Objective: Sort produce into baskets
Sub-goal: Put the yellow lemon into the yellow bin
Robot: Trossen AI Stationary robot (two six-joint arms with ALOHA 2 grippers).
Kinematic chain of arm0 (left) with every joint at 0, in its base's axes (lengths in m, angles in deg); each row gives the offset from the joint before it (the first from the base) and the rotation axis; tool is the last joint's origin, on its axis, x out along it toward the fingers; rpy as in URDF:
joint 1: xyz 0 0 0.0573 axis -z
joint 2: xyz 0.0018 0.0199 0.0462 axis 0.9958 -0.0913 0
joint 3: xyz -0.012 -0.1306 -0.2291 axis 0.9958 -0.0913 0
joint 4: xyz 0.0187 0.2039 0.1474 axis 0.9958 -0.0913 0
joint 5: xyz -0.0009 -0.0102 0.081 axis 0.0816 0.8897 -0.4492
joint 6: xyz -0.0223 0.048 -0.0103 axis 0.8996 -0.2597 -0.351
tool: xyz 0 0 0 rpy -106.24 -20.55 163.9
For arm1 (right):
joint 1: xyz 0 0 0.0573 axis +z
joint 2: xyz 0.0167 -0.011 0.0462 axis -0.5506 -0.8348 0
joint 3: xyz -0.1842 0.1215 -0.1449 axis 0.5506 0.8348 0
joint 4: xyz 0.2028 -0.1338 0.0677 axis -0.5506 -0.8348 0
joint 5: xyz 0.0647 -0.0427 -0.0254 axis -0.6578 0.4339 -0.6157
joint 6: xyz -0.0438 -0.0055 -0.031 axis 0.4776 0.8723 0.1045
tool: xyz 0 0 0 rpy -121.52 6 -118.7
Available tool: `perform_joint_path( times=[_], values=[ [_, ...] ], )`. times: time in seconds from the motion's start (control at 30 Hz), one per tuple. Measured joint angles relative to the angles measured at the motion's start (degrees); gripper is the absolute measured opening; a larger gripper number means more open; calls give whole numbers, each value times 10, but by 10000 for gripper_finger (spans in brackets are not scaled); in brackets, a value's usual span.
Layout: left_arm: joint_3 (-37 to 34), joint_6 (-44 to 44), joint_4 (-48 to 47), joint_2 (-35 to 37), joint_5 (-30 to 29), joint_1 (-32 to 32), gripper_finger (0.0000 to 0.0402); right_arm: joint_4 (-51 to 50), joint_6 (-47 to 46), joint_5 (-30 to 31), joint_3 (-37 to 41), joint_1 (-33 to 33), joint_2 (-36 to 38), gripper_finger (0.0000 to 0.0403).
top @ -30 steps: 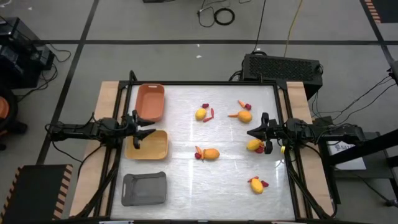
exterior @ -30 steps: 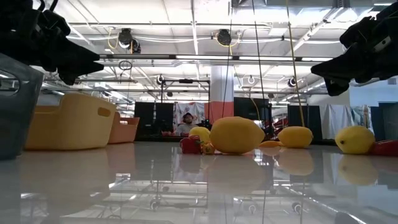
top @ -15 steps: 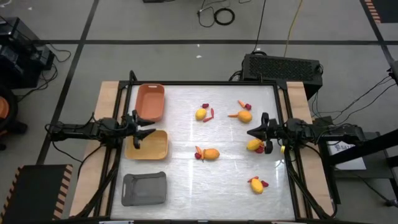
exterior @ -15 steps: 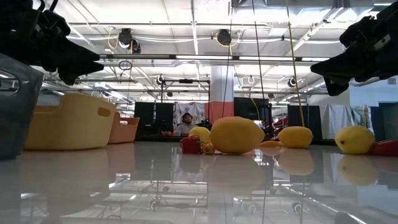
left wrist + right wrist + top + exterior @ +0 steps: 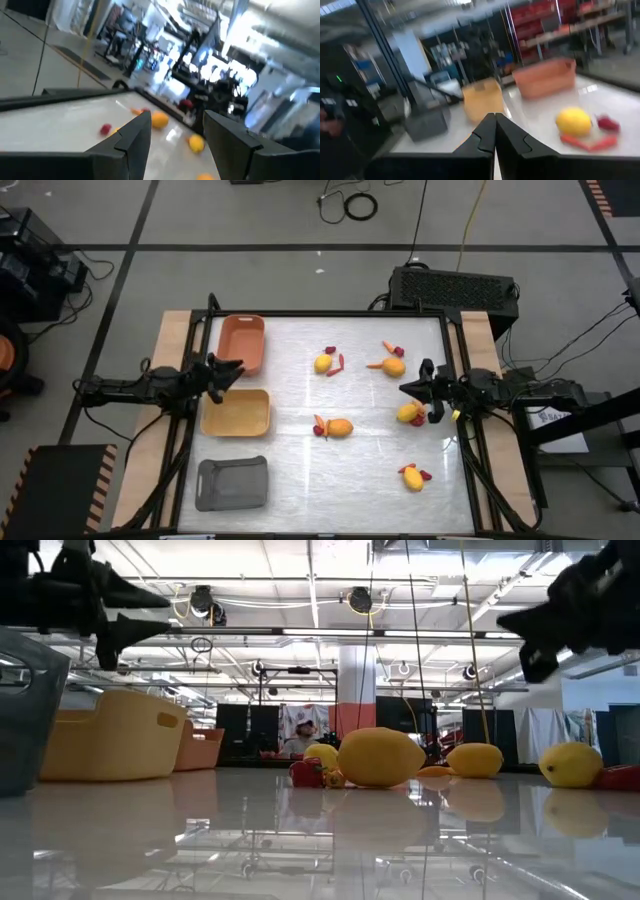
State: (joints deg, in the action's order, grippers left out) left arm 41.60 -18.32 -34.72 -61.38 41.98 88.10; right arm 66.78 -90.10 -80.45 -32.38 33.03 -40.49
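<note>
Three baskets stand in a column at the table's left: salmon-orange [image 5: 241, 343], yellow [image 5: 237, 412] and grey [image 5: 232, 482]. The produce lies loose on the table in small groups: a yellow fruit [image 5: 322, 363] with a red stick [image 5: 340, 363], a fruit [image 5: 393, 366] with a carrot stick [image 5: 375, 365], and fruits in the middle [image 5: 340, 427], at the right [image 5: 408, 413] and at the near right [image 5: 411, 478]. My left gripper [image 5: 235, 368] hovers open between the salmon and yellow baskets. My right gripper [image 5: 403, 389] hovers shut just beyond the right fruit. Neither touches anything.
A black frame rail [image 5: 330, 313] borders the table. Wooden strips [image 5: 170, 380] flank both sides. A bare stretch of tabletop [image 5: 330, 470] lies between the baskets and the near right fruit. In the low view a person [image 5: 300, 735] shows far behind the table.
Both grippers have tipped their fingers upward toward level while staying in place above the table. My left gripper has also rolled about its own axis. Neither has opened or shut. The produce and the baskets have not moved.
</note>
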Motion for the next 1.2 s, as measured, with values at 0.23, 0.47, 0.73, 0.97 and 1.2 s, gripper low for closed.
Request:
perform_joint_path(
  times=[0.23, 0.47, 0.73, 0.97, 1.2],
  values=[
    [1, 2, 92, -26, -19, 0, 187, 66, 2, 0, -9, 0, -17, 0],
    [48, 15, 104, -139, -74, 0, 187, 42, 23, -3, -81, 0, -94, 0],
    [194, -103, 79, -343, -70, 0, 187, -89, 176, -3, -268, -4, -274, 0],
    [354, -210, -104, -437, -14, 0, 187, -226, 220, 26, -411, -5, -445, 2],
    [471, -223, -319, -453, -7, 0, 187, -515, 162, 25, -583, -3, -595, 70]
  ],
)
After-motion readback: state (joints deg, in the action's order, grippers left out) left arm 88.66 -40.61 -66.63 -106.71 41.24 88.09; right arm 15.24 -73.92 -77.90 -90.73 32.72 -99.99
